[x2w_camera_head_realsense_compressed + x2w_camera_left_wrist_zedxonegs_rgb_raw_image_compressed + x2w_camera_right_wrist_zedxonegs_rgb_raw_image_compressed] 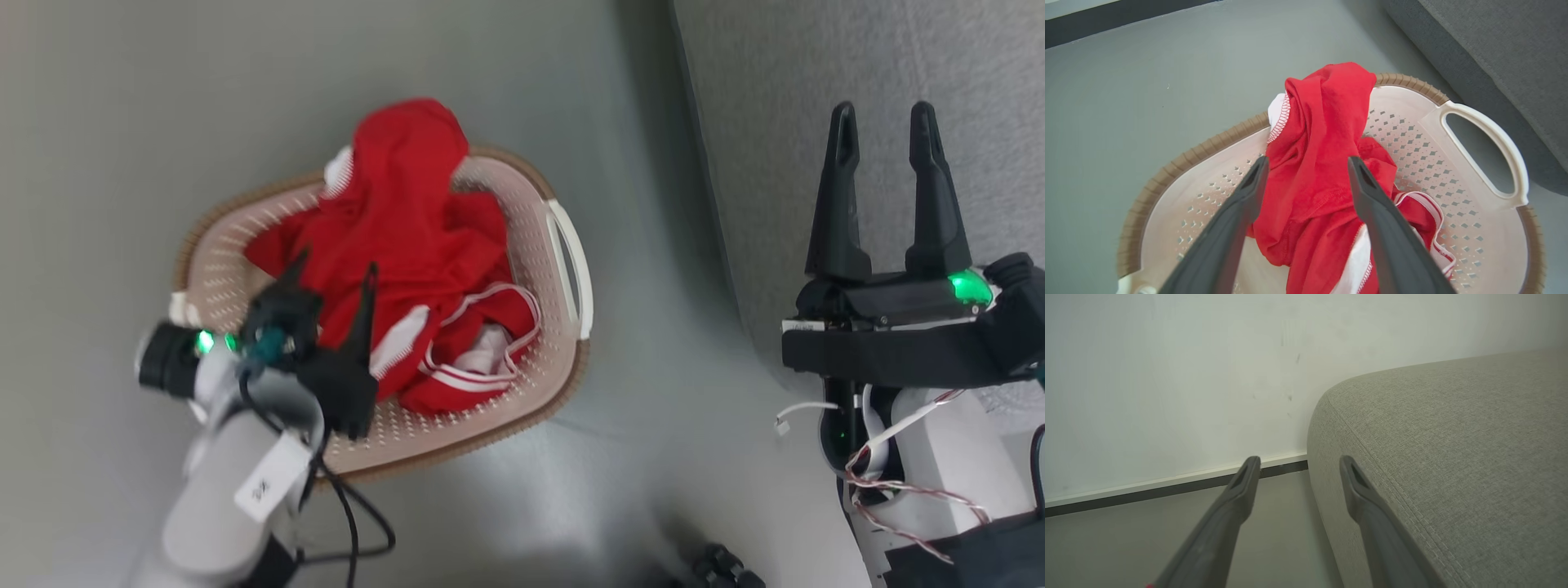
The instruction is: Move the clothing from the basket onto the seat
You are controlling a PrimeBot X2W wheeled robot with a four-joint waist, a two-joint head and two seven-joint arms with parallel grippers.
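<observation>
The clothing [400, 237] spans the basket [526, 265] crosswise, its peak over the rim.

White tag [272, 478]: on the left forearm [208, 514]; dark marks, too blurred to read.
Pale sticker [804, 325]: on the right tool [883, 110]; print too small to read.

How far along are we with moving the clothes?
Barely started. Done: nothing visible; the red clothing lies in the basket, one fold draped over its rim. In hand: the left gripper is open above the pile, with nothing between its fingers yet. The right gripper is open by the seat, holding nothing. Remaining: grasp, lift, carry over.
</observation>
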